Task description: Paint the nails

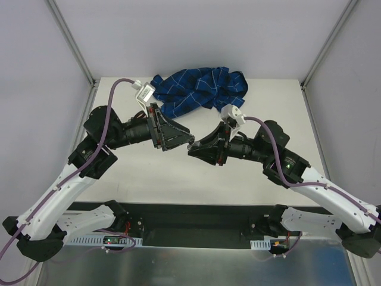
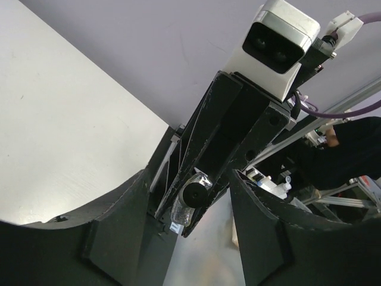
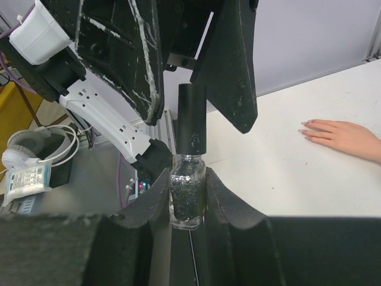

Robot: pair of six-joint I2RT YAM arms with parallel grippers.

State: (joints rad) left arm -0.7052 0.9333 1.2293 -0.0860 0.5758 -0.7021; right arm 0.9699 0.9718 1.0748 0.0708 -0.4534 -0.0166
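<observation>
While the right gripper (image 3: 187, 193) clamps the bottle (image 3: 188, 205) upright | left gripper (image 3: 200, 122) wide, fingers (image 3: 119, 53) flanking the cap (image 3: 191, 116) | nails (image 3: 307, 126) of the dummy hand (image 3: 348, 138) lie on the table (image 3: 280, 173), well apart from all fingers

In the top view you can see only a bit of the bottle (image 3: 188, 202), because the left gripper (image 1: 188, 139) and right gripper (image 1: 193, 150) meet over it. Of the dummy hand (image 3: 345, 136), only the blue checked sleeve (image 1: 199, 89) shows there. The right wrist view cuts that hand off at the right edge, and its nails (image 3: 306, 124) are too small for you to judge any paint.
</observation>
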